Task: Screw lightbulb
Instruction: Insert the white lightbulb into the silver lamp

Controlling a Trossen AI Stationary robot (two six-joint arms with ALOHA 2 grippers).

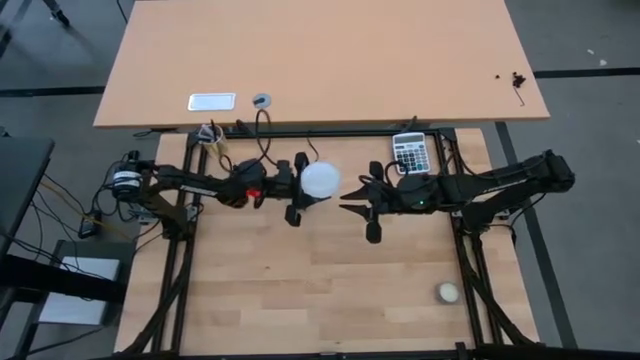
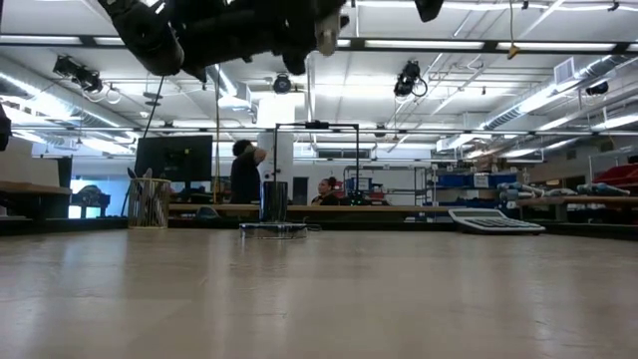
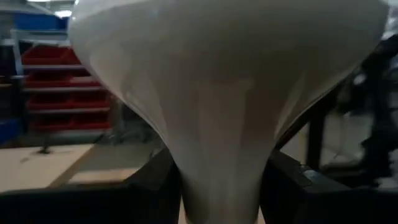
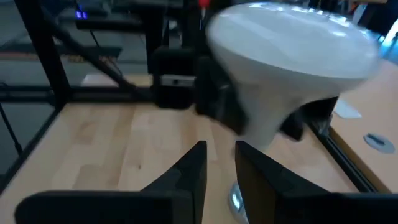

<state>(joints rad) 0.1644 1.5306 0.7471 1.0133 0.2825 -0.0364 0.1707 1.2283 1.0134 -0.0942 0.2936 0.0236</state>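
The white lightbulb stands upright in the air with its dome up. It fills the left wrist view and shows in the right wrist view. My left gripper is shut on it, high above the table. My right gripper is just right of the bulb at about the same height. Its fingers point toward the table's left with a narrow gap between them, and it touches nothing. The grey screw base is hidden. My left gripper pinches the bulb's narrow tapering neck between its two fingers, below the dome. The fingers come level from the table's left. The bulb is upright, dome up, lifted well clear of the table.
A small cream ball lies near the table's front right. A calculator lies at the far edge behind my right arm. On the farther desk are a grey disc and a white plate. People show in the room behind.
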